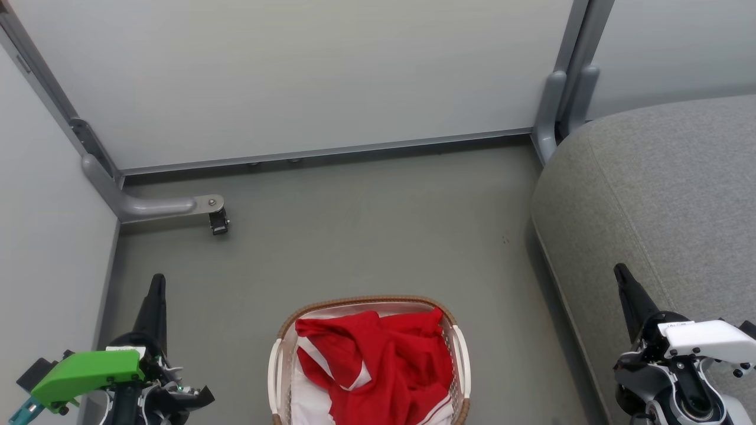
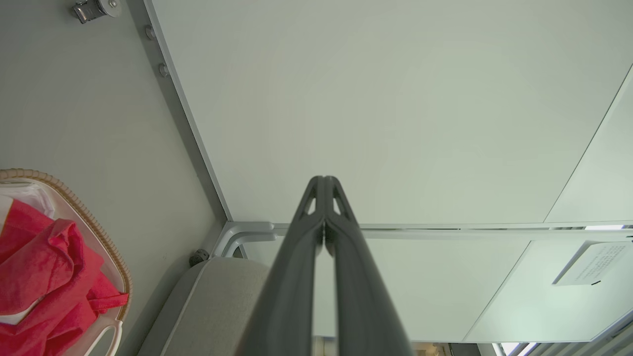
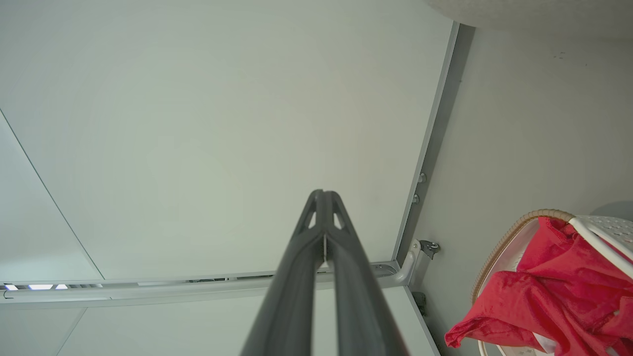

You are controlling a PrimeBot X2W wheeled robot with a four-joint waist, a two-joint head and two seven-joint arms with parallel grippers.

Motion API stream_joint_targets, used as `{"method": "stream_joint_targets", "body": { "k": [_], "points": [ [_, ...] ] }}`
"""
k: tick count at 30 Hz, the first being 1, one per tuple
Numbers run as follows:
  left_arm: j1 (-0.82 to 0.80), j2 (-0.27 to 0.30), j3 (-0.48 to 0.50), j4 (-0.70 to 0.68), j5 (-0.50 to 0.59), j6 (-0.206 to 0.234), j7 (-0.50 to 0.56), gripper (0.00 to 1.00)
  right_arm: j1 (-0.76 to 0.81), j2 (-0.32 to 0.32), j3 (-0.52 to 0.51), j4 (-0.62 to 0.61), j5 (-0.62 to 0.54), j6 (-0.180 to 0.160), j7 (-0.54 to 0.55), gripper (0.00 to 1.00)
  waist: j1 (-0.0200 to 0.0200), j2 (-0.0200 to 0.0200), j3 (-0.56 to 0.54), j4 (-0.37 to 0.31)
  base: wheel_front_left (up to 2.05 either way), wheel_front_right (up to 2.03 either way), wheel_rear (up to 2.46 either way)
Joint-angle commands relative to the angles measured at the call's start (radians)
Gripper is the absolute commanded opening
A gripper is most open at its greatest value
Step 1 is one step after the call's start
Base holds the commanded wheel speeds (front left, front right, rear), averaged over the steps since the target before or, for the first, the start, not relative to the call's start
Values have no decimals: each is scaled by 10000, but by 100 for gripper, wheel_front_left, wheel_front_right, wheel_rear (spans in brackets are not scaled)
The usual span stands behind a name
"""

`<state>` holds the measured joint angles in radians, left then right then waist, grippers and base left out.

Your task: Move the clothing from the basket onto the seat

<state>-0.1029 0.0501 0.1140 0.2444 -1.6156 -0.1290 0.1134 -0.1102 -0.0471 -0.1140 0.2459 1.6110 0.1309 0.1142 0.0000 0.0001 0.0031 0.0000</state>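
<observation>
In the head view, the basket (image 1: 282,330) stands on the grey floor (image 1: 366,236) at the bottom centre, and the red clothing (image 1: 378,366) lies crumpled inside it, its white stripes showing, on top of a white cloth (image 1: 307,404). The grey seat (image 1: 667,189) fills the right side, apart from the basket with bare floor between them. The left gripper (image 1: 157,283) rises at the lower left and the right gripper (image 1: 623,277) at the lower right, in front of the seat's edge; each shows as one dark spike, well clear of the basket. A small caster (image 1: 218,222) sits at the foot of the pale partition wall (image 1: 331,77). In the left wrist view, the left gripper (image 2: 324,185) has its two fingers pressed together at the tips with nothing between them, aimed at the partition; the basket (image 2: 99,227) with the clothing (image 2: 44,262) in it sits at the left edge, the seat (image 2: 217,301) beside it. In the right wrist view, the right gripper (image 3: 324,195) is likewise closed and empty; the clothing (image 3: 544,291) spills over the rim of the basket (image 3: 499,242) at the lower right.
</observation>
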Motion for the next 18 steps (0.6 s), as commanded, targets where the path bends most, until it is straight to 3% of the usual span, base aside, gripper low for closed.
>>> {"method": "stream_joint_targets", "body": {
  "k": [1,4,5,12,18],
  "points": [
    [-111,19,25,-6,52,-43,43,0,41,-60,-12,-37,39,-3,29,0,0,-1,0,0,0,0,0],
    [-111,19,25,-3,53,-43,43,0,41,-60,-12,-37,39,-3,31,0,0,-1,0,0,0,0,0],
    [0,0,2,-1,2,0,-5,100,-2,0,0,-1,-2,0,-2,100,0,-1,0,0,0,0,0],
    [130,-43,-68,322,213,2,-213,100,37,37,122,211,-173,-2,-174,100,0,-1,15,4,0,0,0],
    [95,18,-91,356,1279,0,-508,100,-69,-179,446,311,-838,-2,-509,100,0,-1,50,12,0,0,0]
  ]
}}
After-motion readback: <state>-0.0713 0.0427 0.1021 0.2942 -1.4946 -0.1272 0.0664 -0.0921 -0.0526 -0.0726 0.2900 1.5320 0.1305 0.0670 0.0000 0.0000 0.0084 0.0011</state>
